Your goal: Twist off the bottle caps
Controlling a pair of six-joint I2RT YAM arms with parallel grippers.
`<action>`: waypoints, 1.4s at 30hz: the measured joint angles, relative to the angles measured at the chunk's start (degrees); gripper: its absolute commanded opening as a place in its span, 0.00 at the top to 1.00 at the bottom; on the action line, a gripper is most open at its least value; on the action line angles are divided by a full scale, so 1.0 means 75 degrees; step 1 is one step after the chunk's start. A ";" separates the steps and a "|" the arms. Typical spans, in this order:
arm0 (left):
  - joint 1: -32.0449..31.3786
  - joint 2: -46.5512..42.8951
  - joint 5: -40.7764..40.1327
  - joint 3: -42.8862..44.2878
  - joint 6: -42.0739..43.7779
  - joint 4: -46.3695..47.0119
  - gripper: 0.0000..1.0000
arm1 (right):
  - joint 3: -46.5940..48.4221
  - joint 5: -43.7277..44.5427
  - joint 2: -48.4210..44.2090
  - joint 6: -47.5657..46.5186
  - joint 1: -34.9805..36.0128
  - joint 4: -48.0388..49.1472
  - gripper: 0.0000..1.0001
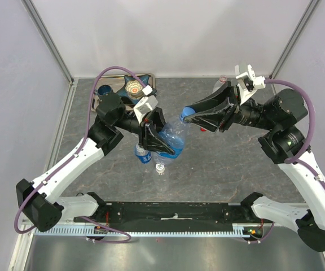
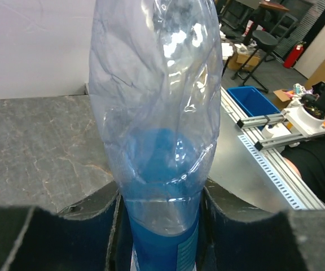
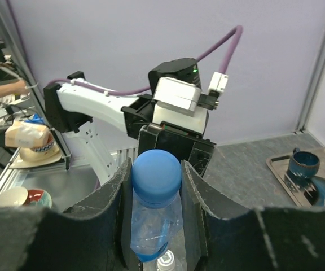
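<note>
My left gripper (image 1: 158,140) is shut on a blue-tinted clear bottle (image 1: 171,135), held tilted above the table; the left wrist view shows its crumpled body (image 2: 157,113) between my fingers. My right gripper (image 1: 188,114) is shut on the bottle's blue cap (image 1: 185,113), which fills the gap between my jaws in the right wrist view (image 3: 156,171). Two more bottles stand on the table under the held one: a blue-labelled one (image 1: 143,153) and a small one with a white cap (image 1: 160,167). That white cap also shows in the right wrist view (image 3: 167,261).
A metal tray (image 1: 99,100) at the back left holds a blue star-shaped dish (image 1: 135,86) and a dark blue mug (image 1: 105,90); the mug and tray also show in the right wrist view (image 3: 303,164). Another clear bottle (image 1: 221,83) stands at the back right.
</note>
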 measured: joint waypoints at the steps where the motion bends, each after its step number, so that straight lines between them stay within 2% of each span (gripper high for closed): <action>1: 0.0041 0.0000 0.0149 -0.0029 -0.0114 0.0117 0.55 | -0.0041 -0.0137 0.0000 0.0023 -0.0003 0.0096 1.00; 14: 0.0163 0.0160 0.1037 -0.0055 -0.0562 0.0822 0.54 | -0.0341 -0.1492 -0.0023 0.0659 0.0003 0.1262 1.00; 19: 0.0274 0.0227 0.1067 -0.0055 -0.0554 0.0764 0.54 | -0.0338 -0.1346 -0.0058 0.0743 0.0009 0.1335 1.00; 22: 0.0326 0.0236 0.0866 -0.0052 -0.0522 0.0519 0.54 | -0.0256 -0.0708 -0.0149 0.0606 0.0038 0.1029 1.00; 24: 0.0382 0.0256 0.0635 -0.0052 -0.0411 0.0204 0.53 | 0.0050 0.0184 -0.0178 0.0353 0.0090 0.0548 1.00; 26: 0.0437 0.0274 0.0367 -0.0050 -0.0262 -0.0111 0.53 | 0.0318 0.1603 -0.0289 0.0073 0.0111 0.0149 1.00; 30: 0.0510 0.0207 -0.0356 -0.0050 0.0093 -0.0621 0.53 | 0.0350 0.5490 -0.0702 -0.0233 0.0114 -0.0731 1.00; 32: 0.0548 0.0044 -0.0851 -0.0052 0.0286 -0.0851 0.53 | 0.0047 0.7428 -0.0915 -0.0265 0.0102 -0.1078 1.00; 35: 0.0583 -0.0408 -0.1763 -0.0111 0.0557 -0.1084 0.53 | -0.1078 0.9419 -0.1212 -0.0146 0.0090 -0.1489 1.00; 39: 0.0589 -0.1233 -0.2987 -0.0315 0.0822 -0.1107 0.52 | -0.3191 1.0599 -0.1003 0.0472 0.0009 -0.2119 1.00; 42: 0.0589 -0.1813 -0.3873 -0.0522 0.0965 -0.1090 0.51 | -0.4456 1.0692 -0.0192 0.1011 -0.0207 -0.2436 1.00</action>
